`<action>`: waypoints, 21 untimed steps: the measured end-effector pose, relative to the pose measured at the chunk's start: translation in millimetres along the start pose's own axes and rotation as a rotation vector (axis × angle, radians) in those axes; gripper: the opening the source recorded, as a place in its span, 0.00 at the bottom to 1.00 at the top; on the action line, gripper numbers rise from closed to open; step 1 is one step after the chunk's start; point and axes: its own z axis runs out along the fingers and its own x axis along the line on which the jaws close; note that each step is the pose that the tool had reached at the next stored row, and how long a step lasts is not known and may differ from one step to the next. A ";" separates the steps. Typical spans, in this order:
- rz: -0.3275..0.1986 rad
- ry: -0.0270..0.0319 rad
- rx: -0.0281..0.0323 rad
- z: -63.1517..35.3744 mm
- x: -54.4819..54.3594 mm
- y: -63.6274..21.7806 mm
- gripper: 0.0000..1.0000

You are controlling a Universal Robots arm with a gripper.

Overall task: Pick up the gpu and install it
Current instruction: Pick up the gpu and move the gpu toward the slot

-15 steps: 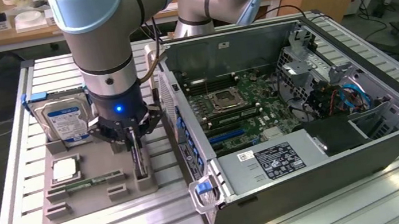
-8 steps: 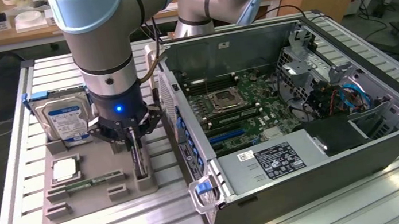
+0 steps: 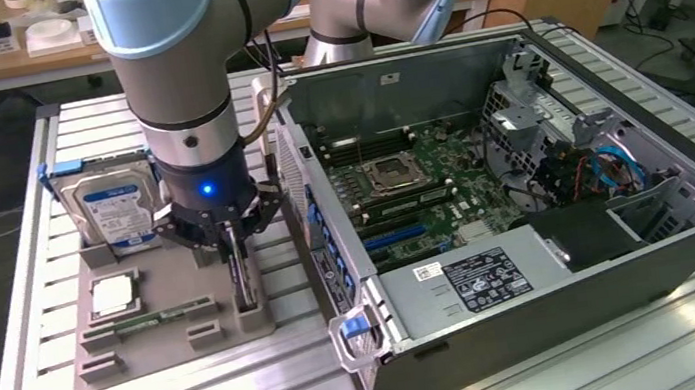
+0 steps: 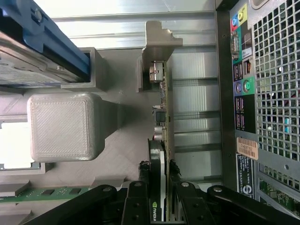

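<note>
The gpu (image 3: 243, 281) stands on edge in the slots of a grey holder tray (image 3: 154, 354), to the exterior view's left of the open computer case (image 3: 521, 182). In the wrist view the gpu (image 4: 161, 136) is a thin card seen edge-on, with a metal bracket at its far end. My gripper (image 3: 237, 248) reaches straight down over it. Its black fingers (image 4: 139, 197) press against both faces of the card, so the gripper (image 4: 159, 190) is shut on it. The card still sits in the holder.
A hard drive with a blue-white label (image 3: 112, 211) stands at the back of the tray. A square chip (image 3: 115, 294) and a green memory stick (image 3: 149, 322) lie in front of it. The case's rear panel (image 4: 262, 93) is close beside the card. The motherboard (image 3: 415, 196) lies exposed.
</note>
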 end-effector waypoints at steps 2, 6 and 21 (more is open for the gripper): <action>-0.015 0.0008 -0.0005 0.0 0.0 0.0 0.27; -0.040 0.0020 -0.0012 0.0 0.0 0.0 0.27; -0.041 0.0022 -0.0013 -22.4 -0.5 1.1 0.27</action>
